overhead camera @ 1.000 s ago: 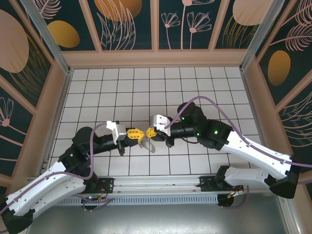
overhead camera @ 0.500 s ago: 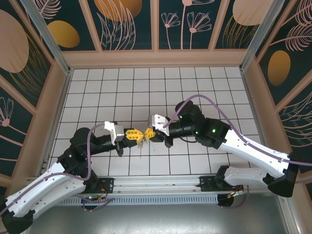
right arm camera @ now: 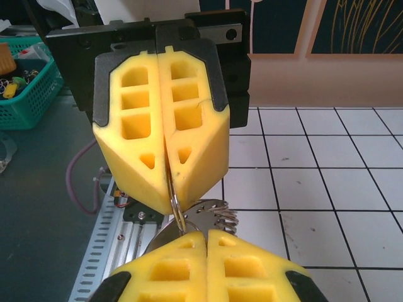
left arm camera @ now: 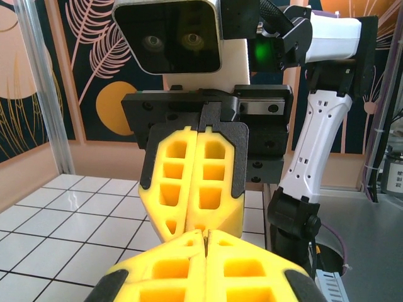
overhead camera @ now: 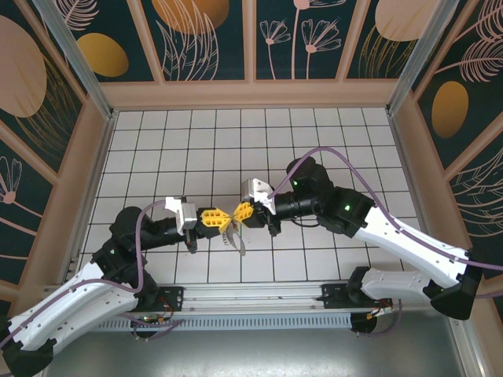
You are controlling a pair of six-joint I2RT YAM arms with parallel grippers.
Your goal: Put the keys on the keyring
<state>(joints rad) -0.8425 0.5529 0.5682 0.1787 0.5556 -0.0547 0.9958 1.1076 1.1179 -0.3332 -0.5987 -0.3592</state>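
Left tool [overhead camera: 220, 217] and right tool [overhead camera: 238, 212] pinched closed, tip to tip above the white gridded tabletop [overhead camera: 314, 133], left clamping the keyring [right arm camera: 177, 204] in its yellow pads, keys [overhead camera: 239, 240] dangling beneath, swung broadside since a moment ago.

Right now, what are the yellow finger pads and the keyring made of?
Yellow pads: matte, pocketed, soft-edged; probably plastic or firm foam, can't tell which. Keyring: thin, silvery, glinting; likely polished steel.
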